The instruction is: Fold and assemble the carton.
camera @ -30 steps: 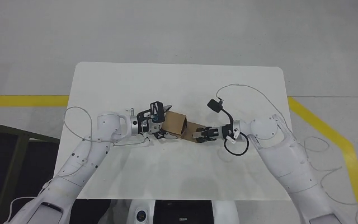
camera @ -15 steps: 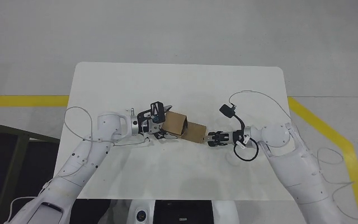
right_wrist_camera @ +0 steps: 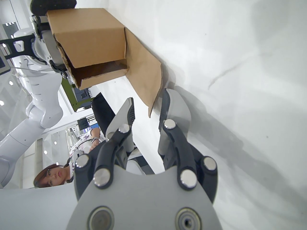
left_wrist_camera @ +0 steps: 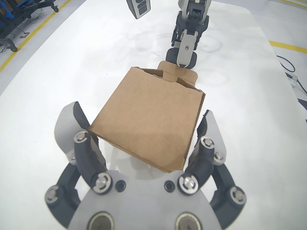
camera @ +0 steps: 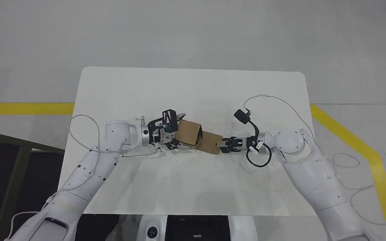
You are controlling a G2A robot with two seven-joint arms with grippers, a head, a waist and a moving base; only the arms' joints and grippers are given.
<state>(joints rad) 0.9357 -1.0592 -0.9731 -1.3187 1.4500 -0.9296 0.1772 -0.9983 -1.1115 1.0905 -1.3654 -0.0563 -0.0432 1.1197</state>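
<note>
left gripper: left of centre in the top view, open around the carton at its closed end.
carton: centre of the white table, on its side, open mouth facing right.
flap: unfolded, sticking out right of the mouth.
right gripper: right of centre, jaws apart, straddling the flap's edge.
risk: a shallow bite could slip off the flap; a hard push could skew or crush the carton in the open left gripper.
</note>
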